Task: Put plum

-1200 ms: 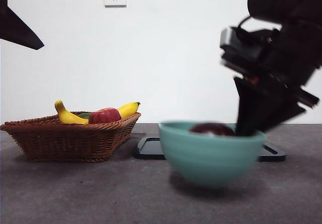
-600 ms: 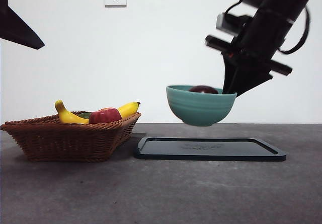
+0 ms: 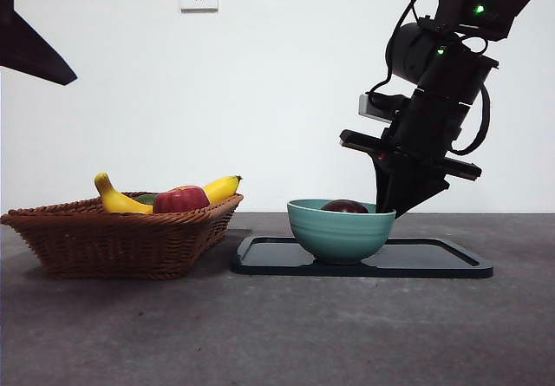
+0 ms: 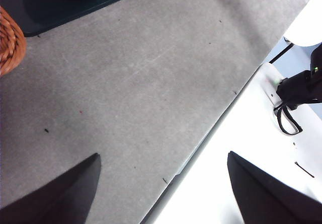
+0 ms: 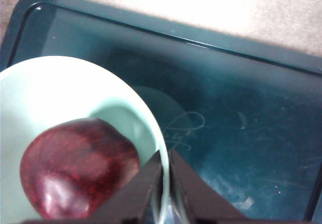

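The plum (image 3: 344,206) is lying inside the teal bowl (image 3: 340,232) sitting on the dark tray (image 3: 434,263), just left of the right gripper (image 5: 165,183), which is pinching the bowl's right rim between nearly closed jaws, while the left gripper (image 4: 161,183) is waiting wide open and empty.

Plum (image 3: 344,206) in bowl (image 3: 338,230), on tray (image 3: 434,264).

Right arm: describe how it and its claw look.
The right arm is black and blocky, with looping black cables, small green lights and a grey box on its side. Its claw has two flat black jaws tapering to narrow tips.
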`<action>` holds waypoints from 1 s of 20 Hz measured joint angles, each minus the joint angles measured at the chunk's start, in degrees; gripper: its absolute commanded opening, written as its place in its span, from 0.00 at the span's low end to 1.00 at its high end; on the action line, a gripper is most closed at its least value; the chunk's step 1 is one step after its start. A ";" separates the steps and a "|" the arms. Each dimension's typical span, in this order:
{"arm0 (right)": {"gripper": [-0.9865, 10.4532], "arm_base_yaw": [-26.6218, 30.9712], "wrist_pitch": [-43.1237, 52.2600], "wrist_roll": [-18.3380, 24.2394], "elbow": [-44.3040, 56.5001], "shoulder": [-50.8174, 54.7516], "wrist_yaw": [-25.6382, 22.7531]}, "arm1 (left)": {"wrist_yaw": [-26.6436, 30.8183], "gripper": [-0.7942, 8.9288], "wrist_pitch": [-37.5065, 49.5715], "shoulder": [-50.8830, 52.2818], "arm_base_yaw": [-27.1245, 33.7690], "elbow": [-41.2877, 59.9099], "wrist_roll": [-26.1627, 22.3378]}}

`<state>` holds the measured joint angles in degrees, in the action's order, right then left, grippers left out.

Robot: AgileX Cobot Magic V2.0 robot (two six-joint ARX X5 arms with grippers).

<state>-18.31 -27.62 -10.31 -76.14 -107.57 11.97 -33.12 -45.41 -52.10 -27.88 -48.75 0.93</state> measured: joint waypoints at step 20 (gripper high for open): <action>0.27 -1.36 -22.10 6.05 5.88 44.70 4.96 | 0.00 0.49 0.00 0.00 0.00 0.00 0.02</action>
<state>-19.66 -49.71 -4.25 -70.26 -62.87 16.93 -33.12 -45.41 -52.10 -27.88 -48.75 0.95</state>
